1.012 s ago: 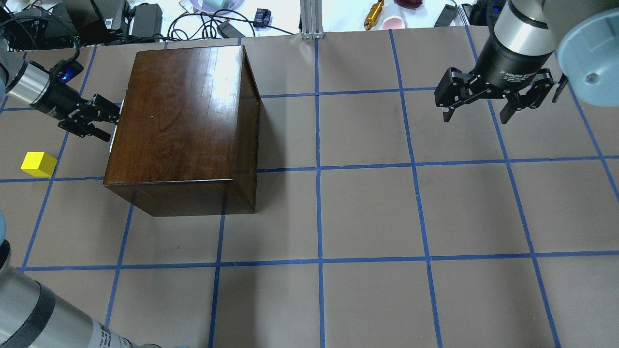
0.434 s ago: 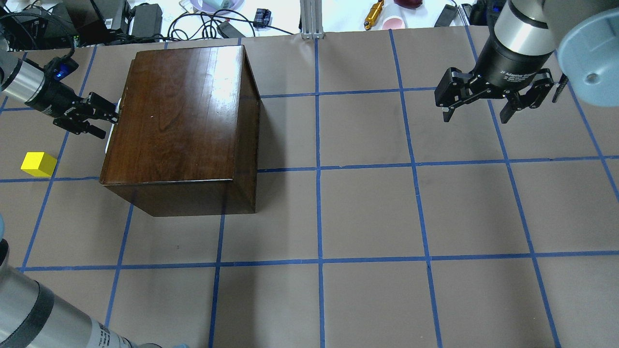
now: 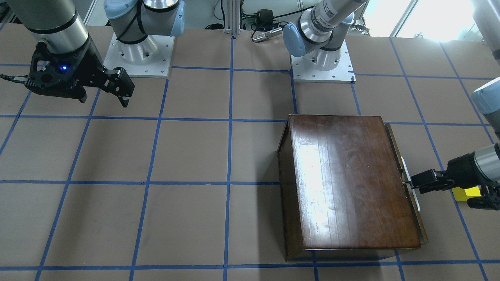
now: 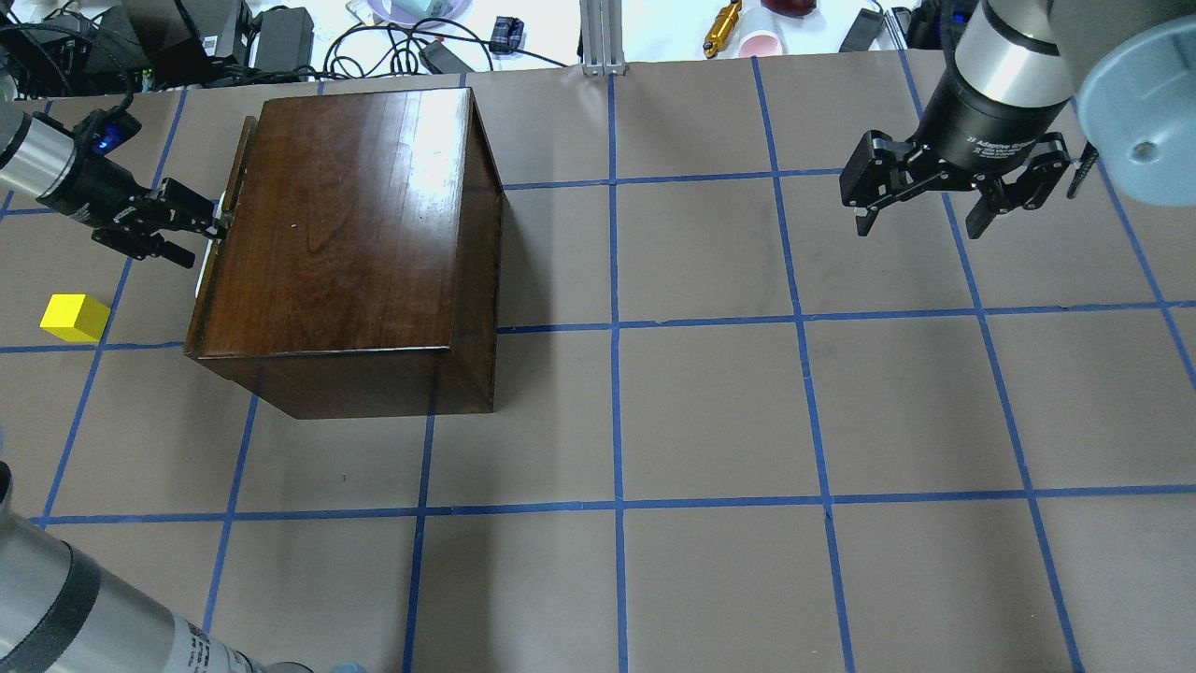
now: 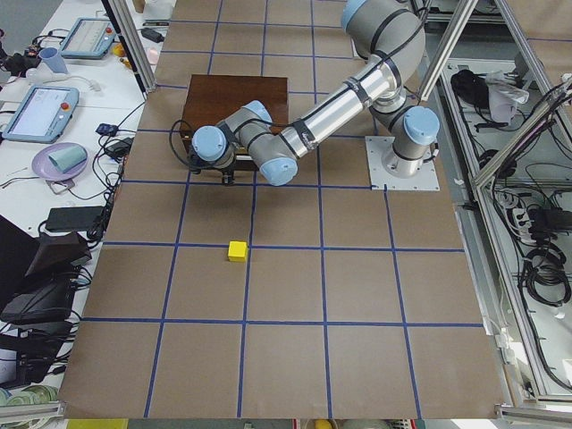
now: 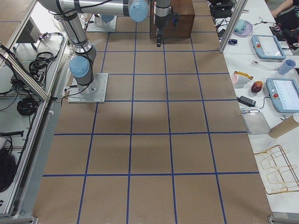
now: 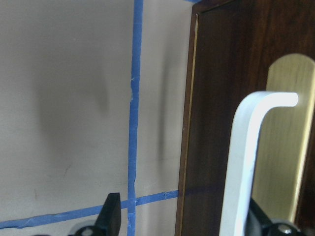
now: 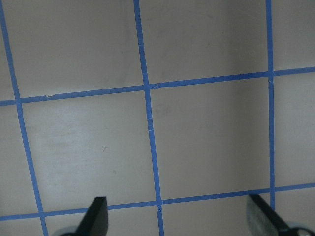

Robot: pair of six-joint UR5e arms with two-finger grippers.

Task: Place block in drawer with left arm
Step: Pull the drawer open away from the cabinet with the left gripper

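Both claws gape: left claw (image 4: pixel 204 238) straddles curved white handle (image 7: pixel 241 162) (glossy dark-brown drawer front (image 7: pixel 216 98)), right claw (image 4: pixel 918 227) aloft.

Blue-gridded table (image 4: pixel 710 411) carries wooden box (image 4: pixel 346 224), block (image 4: pixel 75 317).

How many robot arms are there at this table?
2. The left arm, left gripper at the drawer's white handle; the right arm, right gripper hanging over the table.
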